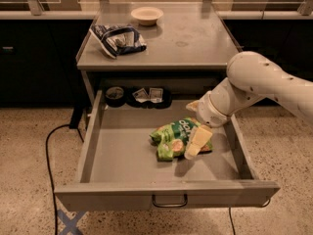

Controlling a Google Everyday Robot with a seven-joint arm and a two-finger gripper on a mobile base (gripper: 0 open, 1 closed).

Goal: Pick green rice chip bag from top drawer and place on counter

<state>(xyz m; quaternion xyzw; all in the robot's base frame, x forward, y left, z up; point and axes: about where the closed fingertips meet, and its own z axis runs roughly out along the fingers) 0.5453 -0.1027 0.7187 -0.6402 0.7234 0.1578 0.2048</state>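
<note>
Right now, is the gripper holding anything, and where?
It cannot be told: the gripper sits over the right end of the green rice chip bag, which lies in the top drawer.

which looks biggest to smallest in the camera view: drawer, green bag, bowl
1. drawer
2. green bag
3. bowl, unsure: it sits farther back.
The gripper hangs over the green bag.

The green rice chip bag point(171, 140) lies flat and a little crumpled on the floor of the top drawer point(122, 160), past its middle toward my arm's side. The grey drawer is pulled out under the flat grey counter point(195, 43). My gripper point(198, 141) is over the bag's edge.
</note>
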